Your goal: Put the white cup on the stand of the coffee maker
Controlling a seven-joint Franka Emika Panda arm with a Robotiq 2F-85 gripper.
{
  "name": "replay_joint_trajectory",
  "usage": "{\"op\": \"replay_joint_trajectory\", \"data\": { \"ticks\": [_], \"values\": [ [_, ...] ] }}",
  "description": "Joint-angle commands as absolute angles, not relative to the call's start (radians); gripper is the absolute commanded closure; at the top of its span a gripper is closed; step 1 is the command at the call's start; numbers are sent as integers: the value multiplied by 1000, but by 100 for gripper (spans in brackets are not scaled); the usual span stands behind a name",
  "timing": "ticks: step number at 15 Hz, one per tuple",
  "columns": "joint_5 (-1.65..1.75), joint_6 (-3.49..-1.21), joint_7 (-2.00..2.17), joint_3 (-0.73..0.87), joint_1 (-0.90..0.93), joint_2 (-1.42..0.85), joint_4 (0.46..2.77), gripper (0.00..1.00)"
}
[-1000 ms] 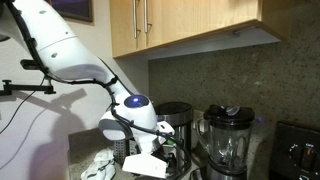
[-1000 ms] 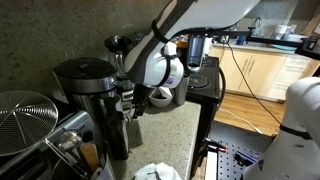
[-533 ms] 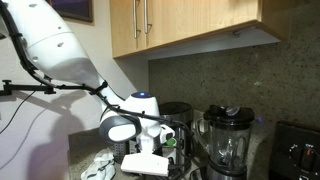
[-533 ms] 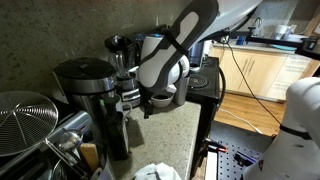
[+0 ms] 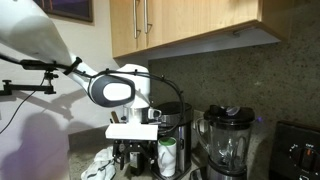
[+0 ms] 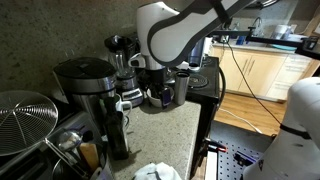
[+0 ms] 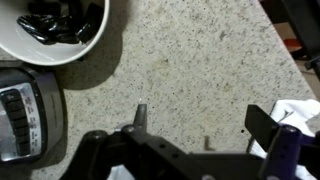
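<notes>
The white cup [image 5: 167,158], with a green inside, stands upright at the foot of the black coffee maker [image 5: 176,125]. I cannot tell whether it rests on the stand. My gripper [image 5: 135,150] hangs to the left of the cup, apart from it. In the wrist view the gripper [image 7: 200,115] is open and empty, with only speckled counter between the fingers. The coffee maker also shows in an exterior view [image 6: 90,100], with the gripper [image 6: 168,88] to its right. I cannot make out the cup there.
A blender [image 5: 228,140] stands beside the coffee maker. A white bowl of dark items [image 7: 55,25] and an appliance with buttons [image 7: 22,110] lie on the granite counter [image 7: 190,60]. A crumpled white cloth [image 5: 100,165] lies nearby. A metal strainer [image 6: 22,120] is close to the camera.
My gripper has risen and drawn back from the coffee maker. The white cup, hidden by the gripper before, now stands free at the machine's foot.
</notes>
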State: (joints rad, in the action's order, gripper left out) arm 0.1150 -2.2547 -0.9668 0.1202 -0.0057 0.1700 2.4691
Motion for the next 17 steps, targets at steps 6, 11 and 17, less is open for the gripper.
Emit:
{"op": "replay_joint_trajectory", "data": {
  "ticks": [6,11,17],
  "values": [
    [181,-1991,-1046,97,1,380,2494,0],
    [200,-1934,-1051,99,4,439,2506,0],
    [182,-1955,-1041,108,6,390,2483,0]
  ]
}}
